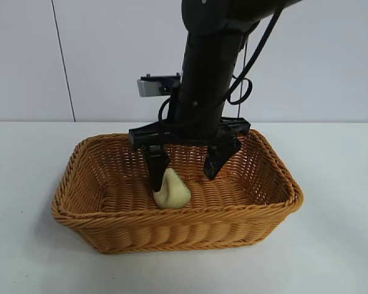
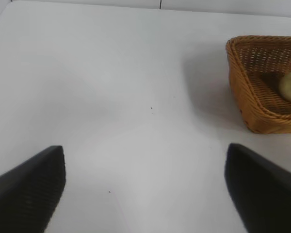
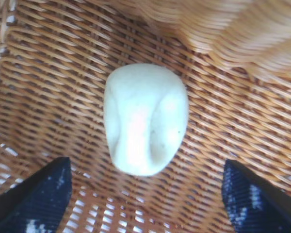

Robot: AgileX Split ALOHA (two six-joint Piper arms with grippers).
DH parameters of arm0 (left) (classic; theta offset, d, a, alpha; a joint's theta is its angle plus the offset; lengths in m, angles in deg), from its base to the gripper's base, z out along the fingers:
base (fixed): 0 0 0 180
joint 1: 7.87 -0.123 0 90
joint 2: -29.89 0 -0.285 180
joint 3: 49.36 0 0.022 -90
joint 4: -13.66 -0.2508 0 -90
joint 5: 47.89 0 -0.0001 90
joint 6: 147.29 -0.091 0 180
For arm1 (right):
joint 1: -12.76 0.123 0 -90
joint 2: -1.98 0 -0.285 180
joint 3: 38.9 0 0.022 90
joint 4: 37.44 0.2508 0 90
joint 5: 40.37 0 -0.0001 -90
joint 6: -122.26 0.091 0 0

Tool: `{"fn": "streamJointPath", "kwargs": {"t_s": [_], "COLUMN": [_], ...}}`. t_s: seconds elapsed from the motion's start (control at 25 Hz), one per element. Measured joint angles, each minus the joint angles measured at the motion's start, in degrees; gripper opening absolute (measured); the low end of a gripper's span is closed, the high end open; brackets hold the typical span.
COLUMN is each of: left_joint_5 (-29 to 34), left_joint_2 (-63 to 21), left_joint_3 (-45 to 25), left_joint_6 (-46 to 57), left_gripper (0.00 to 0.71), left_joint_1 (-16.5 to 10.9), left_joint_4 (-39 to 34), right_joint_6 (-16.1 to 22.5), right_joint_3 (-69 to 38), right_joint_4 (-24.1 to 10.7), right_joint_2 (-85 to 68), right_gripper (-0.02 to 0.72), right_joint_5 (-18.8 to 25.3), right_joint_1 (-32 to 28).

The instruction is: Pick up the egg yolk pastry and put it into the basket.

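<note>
Basket (image 1: 80,202) walls hem right tool (image 1: 187,166); pastry (image 1: 170,190) between its spread fingers; above open.

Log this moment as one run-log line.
right gripper: open, inside basket | egg yolk pastry: on basket floor, released | left gripper: open, over bare table

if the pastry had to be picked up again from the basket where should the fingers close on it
Probably across the egg yolk pastry at its rounded middle, coming straight down from above, since the basket walls block any side approach. It lies on the woven floor with a shallow crease along its length; pinching across the narrower width seems safest. The open right gripper already straddles it.
</note>
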Motion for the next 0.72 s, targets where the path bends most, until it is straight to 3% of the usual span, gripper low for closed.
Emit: {"fn": "streamJointPath", "kwargs": {"t_s": [0.28,0.48,0.72], "left_joint_5": [0.0,0.0,0.0], "left_joint_2": [0.0,0.0,0.0], "left_joint_3": [0.0,0.0,0.0], "left_joint_6": [0.0,0.0,0.0], "left_gripper": [0.643,0.643,0.643], "left_joint_1": [0.0,0.0,0.0], "left_joint_4": [0.3,0.0,0.3], "right_joint_6": [0.0,0.0,0.0], "right_joint_3": [9.1,17.4,19.1], "right_joint_4": [-3.8,-4.6,-5.1], "right_joint_2": [-2.5,-2.6,-2.6], "right_gripper": [0.628,0.628,0.628], "right_joint_5": [14.2,15.1,15.4], "right_joint_1": [-1.9,-4.4,-9.4]}}
